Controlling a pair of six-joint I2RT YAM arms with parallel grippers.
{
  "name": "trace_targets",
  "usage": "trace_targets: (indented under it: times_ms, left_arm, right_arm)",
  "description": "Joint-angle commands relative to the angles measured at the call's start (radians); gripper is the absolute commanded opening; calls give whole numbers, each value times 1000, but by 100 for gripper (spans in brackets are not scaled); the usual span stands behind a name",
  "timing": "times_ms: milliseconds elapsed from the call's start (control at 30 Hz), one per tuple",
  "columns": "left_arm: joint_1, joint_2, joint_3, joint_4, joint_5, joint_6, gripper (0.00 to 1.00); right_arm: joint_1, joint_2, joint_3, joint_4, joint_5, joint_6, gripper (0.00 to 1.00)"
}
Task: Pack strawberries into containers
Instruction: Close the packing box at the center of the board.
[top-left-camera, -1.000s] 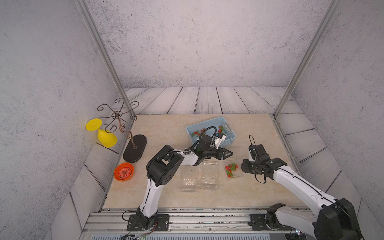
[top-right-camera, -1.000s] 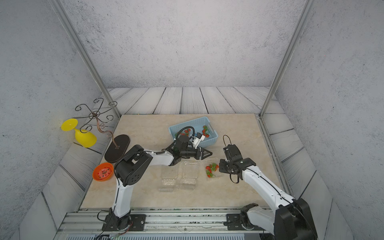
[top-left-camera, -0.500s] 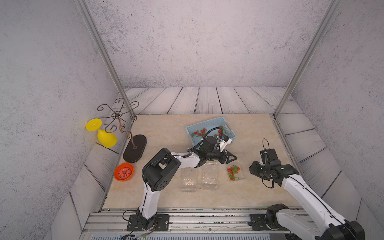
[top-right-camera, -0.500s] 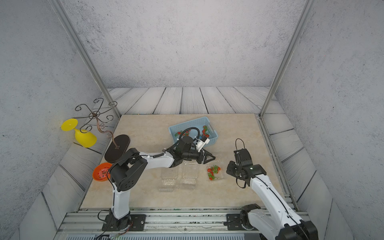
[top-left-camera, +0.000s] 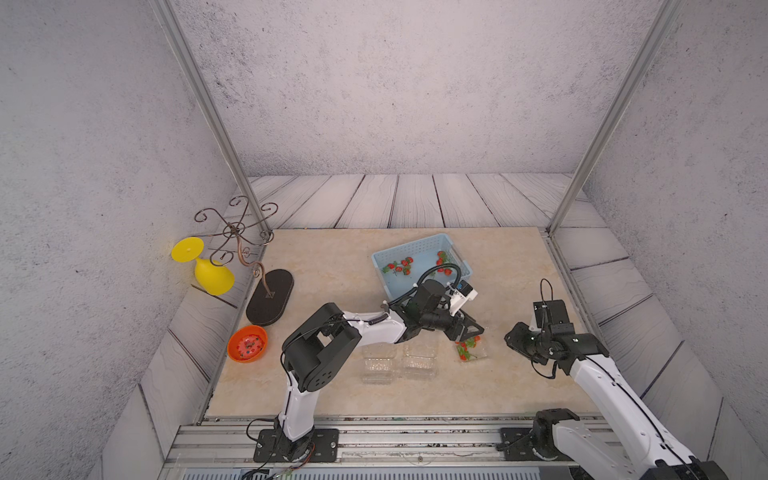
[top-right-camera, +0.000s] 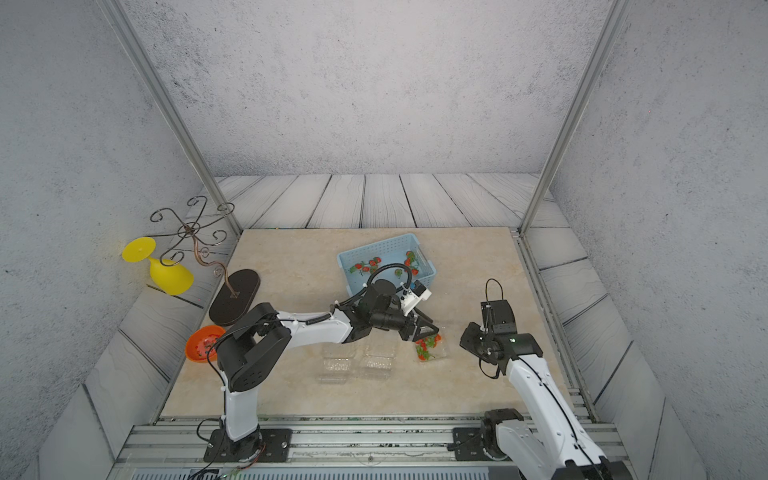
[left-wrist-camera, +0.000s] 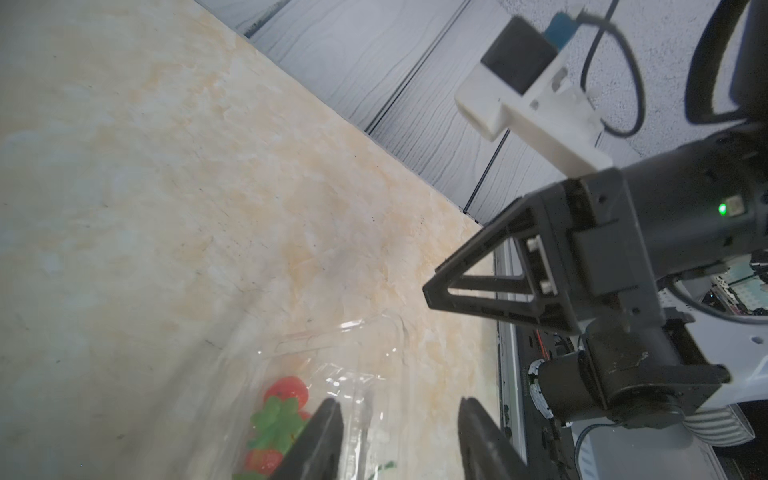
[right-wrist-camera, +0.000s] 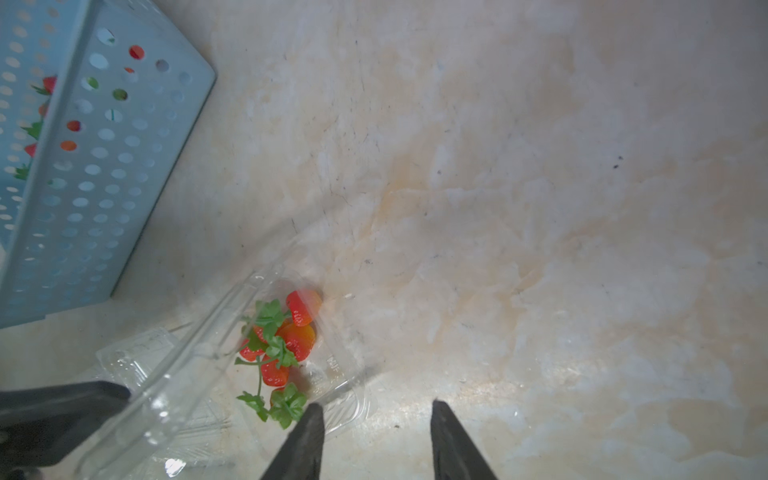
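A clear container (top-left-camera: 478, 354) at the front right of the table holds several strawberries (top-left-camera: 465, 349) (right-wrist-camera: 286, 340), and its lid stands half raised. My left gripper (top-left-camera: 469, 334) (left-wrist-camera: 400, 409) hangs open right over it, with the clear plastic edge between its fingers. My right gripper (top-left-camera: 509, 336) (right-wrist-camera: 376, 411) is open and empty over bare table just right of that container. Two more containers (top-left-camera: 378, 363) (top-left-camera: 420, 359) lie empty to the left. More strawberries (top-left-camera: 399, 266) lie in the blue basket (top-left-camera: 411, 243).
An orange bowl (top-left-camera: 247, 344) of dark beads sits at the left edge. A yellow goblet (top-left-camera: 210, 270) lies beside a wire stand with a dark oval base (top-left-camera: 269, 303). Metal posts stand at the table's back corners.
My left gripper swung from the basket's front edge down over the filled container. My right arm drew back to the right, away from that container, its jaws widening slightly.
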Motion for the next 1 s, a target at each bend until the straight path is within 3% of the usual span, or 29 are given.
trace_targets:
  times_ms: [0, 333, 667, 967]
  left_arm:
    - [-29, -17, -18, -63, -24, 77, 49]
    - [-57, 26, 6, -197, -121, 210, 48]
    - [-79, 49, 21, -272, -198, 271, 48]
    - [-80, 62, 25, -276, -213, 276, 47]
  right_arm:
    - [-28, -8, 23, -13, -73, -23, 45]
    - [-35, 121, -30, 126, -269, -70, 48]
    - [-35, 228, -109, 236, -310, -75, 48]
    - [-33, 217, -202, 309, -346, -50, 45]
